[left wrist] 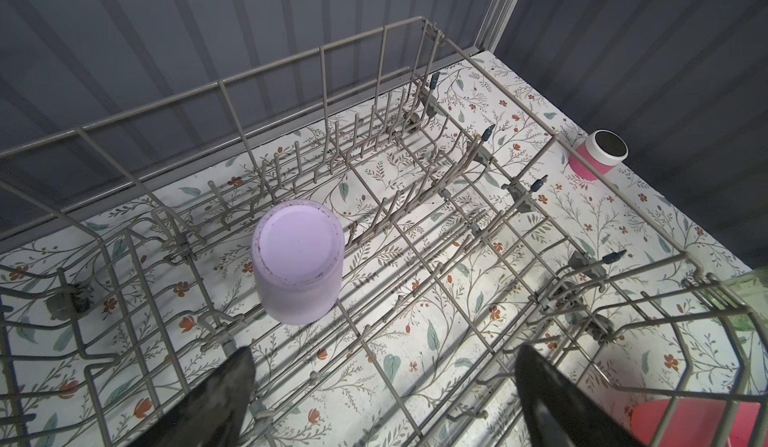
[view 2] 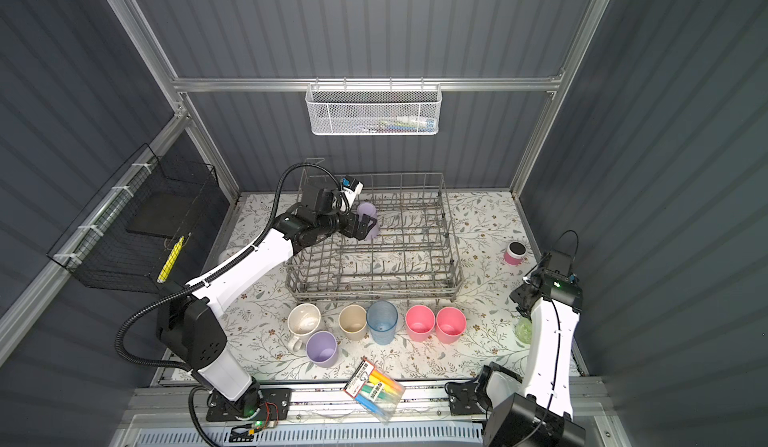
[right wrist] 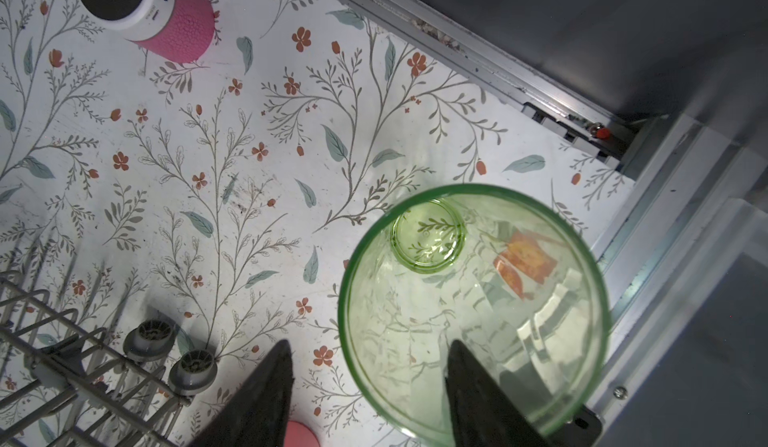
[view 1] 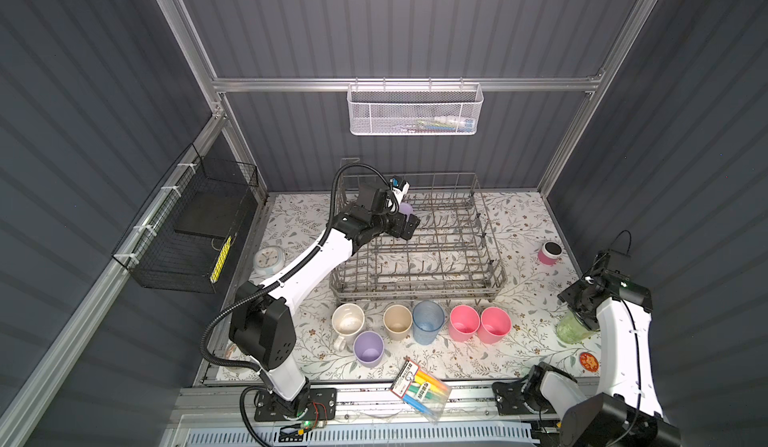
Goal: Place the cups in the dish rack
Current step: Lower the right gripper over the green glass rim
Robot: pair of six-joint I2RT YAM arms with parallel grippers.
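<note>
Attention was claimed by the green tumbler [right wrist: 473, 299], stood upright on the desk [view 1: 519, 224] at the lower right of a top view, its long axis vertical. Its wall was straddled by the right tool [right wrist: 370, 345], half-wide, 1 finger inside and 1 outside, not yet pinched. The dish rack [view 1: 415, 289] lay to the left of it. The left tool [left wrist: 384, 353] was spread wide and empty above 1 inverted lilac cup [left wrist: 297, 262] in the rack's upper left.

Both top views: high over near edge, looking down, whole table [view 1: 528, 224]. Left wrist: close over dish rack [left wrist: 415, 224], facing far right. Right wrist: close above green tumbler [right wrist: 415, 308]. Wrist views share pink canister [left wrist: 598, 156].
</note>
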